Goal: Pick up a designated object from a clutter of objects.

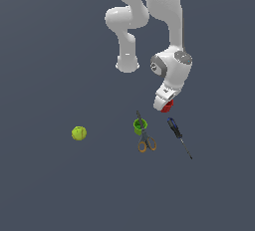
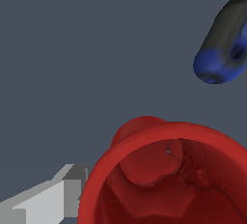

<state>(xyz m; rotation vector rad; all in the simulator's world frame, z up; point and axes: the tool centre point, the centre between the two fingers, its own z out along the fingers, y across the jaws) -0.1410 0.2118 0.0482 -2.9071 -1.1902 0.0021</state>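
The red cup (image 1: 168, 107) sits at the tip of the arm (image 1: 167, 21), mostly hidden by the white tool (image 1: 165, 101); in the exterior view only a small red patch shows under the tool's end. Whether the cup rests on the worktop (image 1: 45, 185) or is off it cannot be told. In the wrist view the red cup (image 2: 169, 175) fills the near part of the picture, its open mouth toward the camera: a thick rounded rim, a tapering inner wall and a rough, uneven floor inside. One grey finger (image 2: 46, 201) of the tool stands just beside the rim's outer side; the other finger is out of frame, so I cannot tell whether the tool is spread or pinching the cup.

Near the cup, toward the exterior view's right, lies the screwdriver (image 1: 178, 135), its blue-and-black handle nearest the cup and its thin shaft pointing away. The wrist view shows the handle's blue butt end (image 2: 219, 66) apart from the rim, with bare worktop between. Toward the exterior view's left of the cup stands the green cup (image 1: 140, 125), upright, touching the orange-handled scissors (image 1: 145, 138), whose blades run past it. The yellow-green ball (image 1: 78, 133) lies well apart, further to the exterior view's left.

Open worktop spreads on all sides of this group; no edge of it shows in either view.
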